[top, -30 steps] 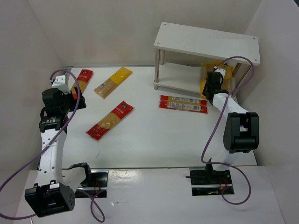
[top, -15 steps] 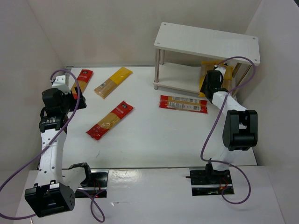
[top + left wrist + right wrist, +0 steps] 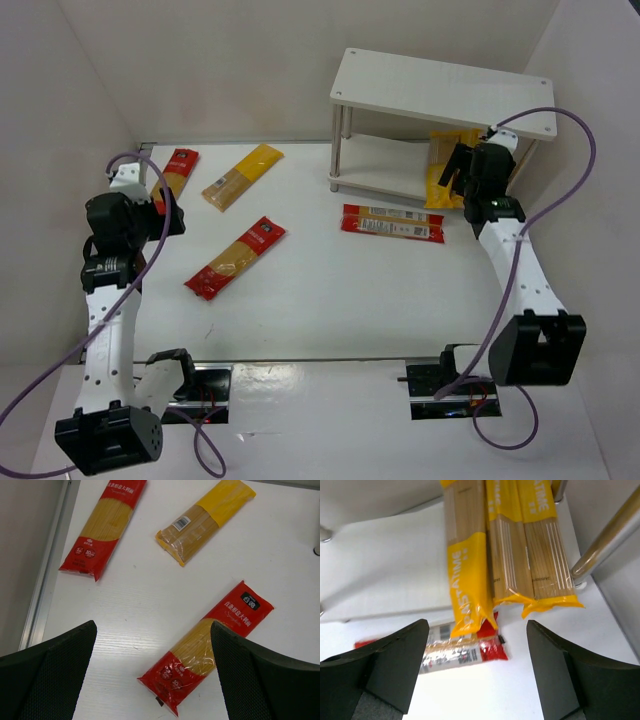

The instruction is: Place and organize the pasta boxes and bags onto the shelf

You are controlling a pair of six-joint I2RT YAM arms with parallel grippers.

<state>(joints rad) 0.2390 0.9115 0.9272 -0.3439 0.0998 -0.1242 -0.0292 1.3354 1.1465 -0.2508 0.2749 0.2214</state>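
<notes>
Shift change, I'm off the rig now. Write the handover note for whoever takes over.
Left gripper: open, empty, above the table's left side.
Right gripper: open, empty, at the right end of the shelf, by its lower tier.
Done: three yellow packs lie side by side on the lower tier, ends overhanging its edge.
Left: four packs on the table: front red pack before the shelf; at left, far red pack, single yellow pack, near red pack.

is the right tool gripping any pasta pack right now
No, the right tool is open and empty, with the yellow packs lying ahead on the shelf.
</notes>
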